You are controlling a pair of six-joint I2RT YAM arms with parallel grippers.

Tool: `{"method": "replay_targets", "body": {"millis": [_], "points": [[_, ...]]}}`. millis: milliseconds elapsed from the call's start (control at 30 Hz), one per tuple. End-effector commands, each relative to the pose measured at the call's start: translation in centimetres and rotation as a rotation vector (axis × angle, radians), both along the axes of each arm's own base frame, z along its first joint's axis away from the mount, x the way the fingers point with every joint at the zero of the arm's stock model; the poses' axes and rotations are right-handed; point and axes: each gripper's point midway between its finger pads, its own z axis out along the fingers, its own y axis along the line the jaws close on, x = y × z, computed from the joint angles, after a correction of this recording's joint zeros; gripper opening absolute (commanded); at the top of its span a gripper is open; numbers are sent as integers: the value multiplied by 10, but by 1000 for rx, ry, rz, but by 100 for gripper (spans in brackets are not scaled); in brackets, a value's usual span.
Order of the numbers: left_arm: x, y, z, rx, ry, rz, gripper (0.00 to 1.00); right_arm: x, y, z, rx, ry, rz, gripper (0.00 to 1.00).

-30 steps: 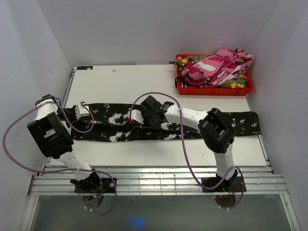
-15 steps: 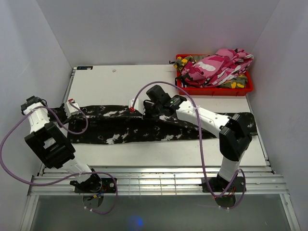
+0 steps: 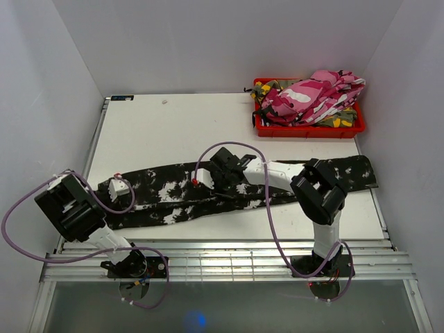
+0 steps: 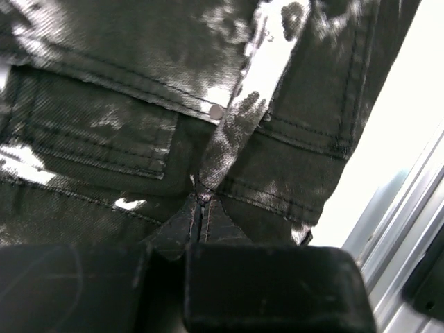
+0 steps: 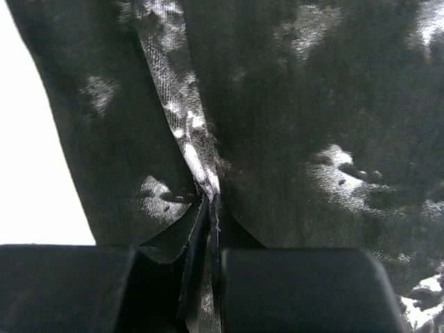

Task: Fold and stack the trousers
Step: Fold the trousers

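Black trousers (image 3: 173, 195), well apart from red bin (image 3: 309, 130), pinched by left end effector (image 3: 119, 186) and right end effector (image 3: 220, 182) (both clamped on cloth), probably for taut folding.

You are looking at a white surface (image 3: 173, 132) that is being closed in by plain white walls (image 3: 229, 41) on the left, far and right sides. A red bin (image 3: 309, 131) is sitting at its far right corner. A small dark label (image 3: 121, 98) is lying at the far left corner, and a faint mark (image 3: 165, 102) is showing just to its right. Silver slotted rails (image 3: 229, 263) are running along the near edge.
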Motion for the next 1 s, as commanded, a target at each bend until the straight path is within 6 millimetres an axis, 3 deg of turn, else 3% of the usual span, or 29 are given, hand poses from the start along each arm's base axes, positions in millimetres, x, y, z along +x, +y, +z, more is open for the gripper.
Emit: {"method": "replay_targets", "body": {"millis": [0,133,200,233,300,333,367,433,533,600,667,700,733,967], "points": [[22,26,-21,97,-15,73,0,31,-11,-8,-78,-113,-68,8],[60,37,-21,83,-20,190,0,72,-22,-19,-122,-158,-143,8],[78,38,-11,68,-16,220,0,86,-22,-11,-122,-201,-159,8],[83,34,-7,41,-24,222,0,93,-20,-4,-103,-213,-175,19],[87,25,5,9,-15,200,0,103,-12,23,-22,-259,-205,34],[87,21,7,0,-3,196,0,107,-9,50,40,-297,-219,54],[88,15,9,0,12,190,0,104,-10,55,62,-305,-221,60],[89,11,13,1,24,181,0,106,1,96,190,-378,-211,72],[93,10,17,-12,42,198,0,91,17,129,292,-426,-116,77],[88,3,20,-55,82,196,0,86,35,150,374,-461,-81,76],[88,-1,28,-92,104,204,0,69,58,160,438,-476,-21,65],[90,-5,32,-121,102,208,0,67,70,167,482,-514,-13,52],[89,-9,36,-141,112,215,0,53,85,161,490,-518,34,48],[100,-10,56,-168,68,230,0,25,156,127,544,-621,140,17]]}}
